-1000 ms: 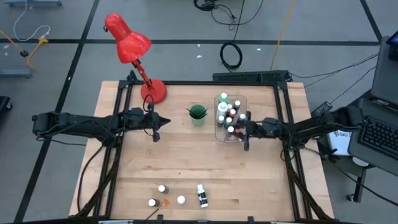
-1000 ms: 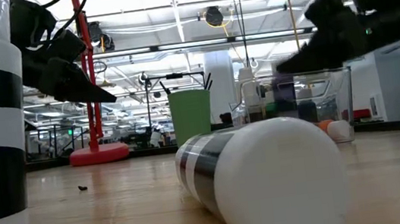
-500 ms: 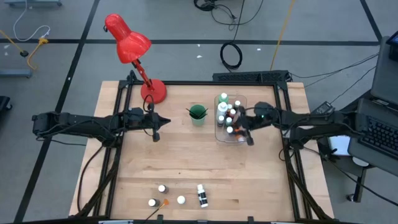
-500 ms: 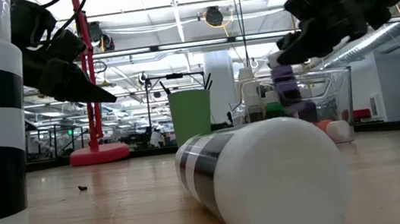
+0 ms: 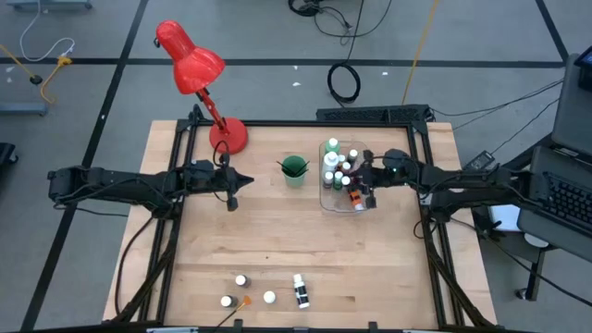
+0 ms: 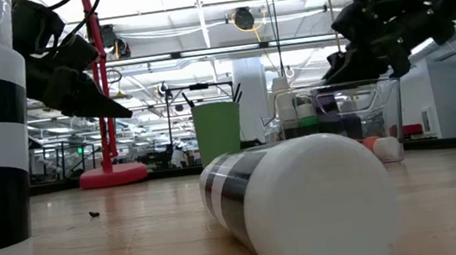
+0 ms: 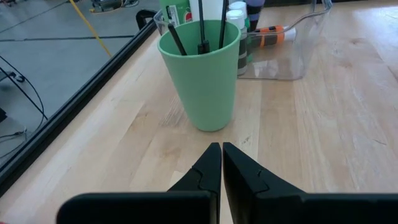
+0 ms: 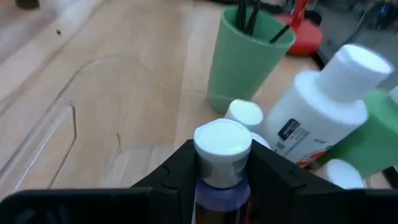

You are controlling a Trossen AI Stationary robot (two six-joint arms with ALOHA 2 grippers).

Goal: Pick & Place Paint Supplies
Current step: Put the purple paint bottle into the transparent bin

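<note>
Place step in hand, judged from layout. Right tool (image 5: 363,181) over the clear bin (image 5: 326,205), pinching a small purple paint bottle (image 8: 222,163) w/ white cap just under the cap; in low view, tool (image 6: 350,58) sits at bin-rim height. Bin already holds a cluster of white-capped bottles (image 5: 335,166), incl. a taller white bottle (image 8: 323,107) & a green one beside it, plus an orange-banded item lying flat on the bin floor (image 7: 272,35).

Left tool (image 7: 221,163) pressed together, empty, waiting near mid-bench, pointed at the green cup (image 5: 294,170) w/ dark brushes (image 7: 201,23) standing in it.

Still outstanding at front edge of bench (image 5: 277,250): three small bottles (image 5: 240,280), one taller banded bottle lying on its side (image 5: 300,290), & something thin and orange-tipped, too small to name.

Next move prob. calls for: lowering into a free gap among the bottles w/o knocking the tall white one, then spreading fingers & lifting straight up. Gap looks tight; cap of a neighbour just beside held bottle.

Vs 1 s ago: right tool was at near side of bin, lower in high view; now shifted farther in over the bottle cluster. Half a sec ago purple bottle hung visibly below the tool in low view; now mostly behind the bin wall, so appears lower. Left arm, cup, front-edge items unchanged.
</note>
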